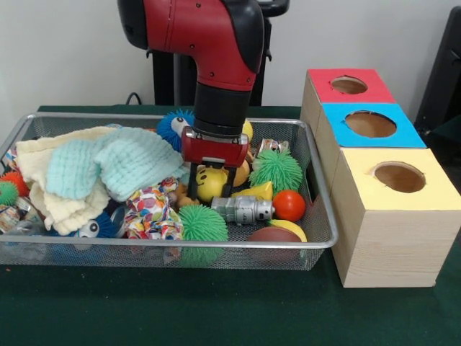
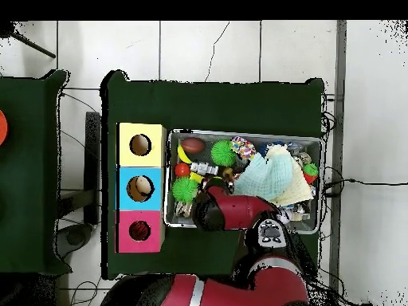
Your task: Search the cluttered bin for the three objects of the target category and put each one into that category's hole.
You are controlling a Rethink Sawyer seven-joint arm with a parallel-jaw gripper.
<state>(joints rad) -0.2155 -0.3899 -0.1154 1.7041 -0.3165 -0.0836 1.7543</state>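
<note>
The wire mesh bin [image 1: 328,241] is full of toys and cloths; it also shows in the overhead view [image 2: 243,133]. My gripper [image 1: 211,189] is down in the bin's middle, right at a yellow toy with a face [image 1: 209,182]. Three wooden boxes stand to the bin's right, each with a round hole: a red-topped box [image 1: 349,85], a blue-topped box [image 1: 370,124] and a yellow-topped box [image 1: 398,176]. In the overhead view the arm [image 2: 231,211] hides the gripper.
In the bin lie two green spiky balls [image 1: 276,169] [image 1: 202,223], an orange ball [image 1: 289,205], a silver cylinder toy [image 1: 241,210], a blue fuzzy ball [image 1: 175,126], a light blue towel [image 1: 115,166], a cream cloth [image 1: 57,198] and a patterned cloth [image 1: 151,209].
</note>
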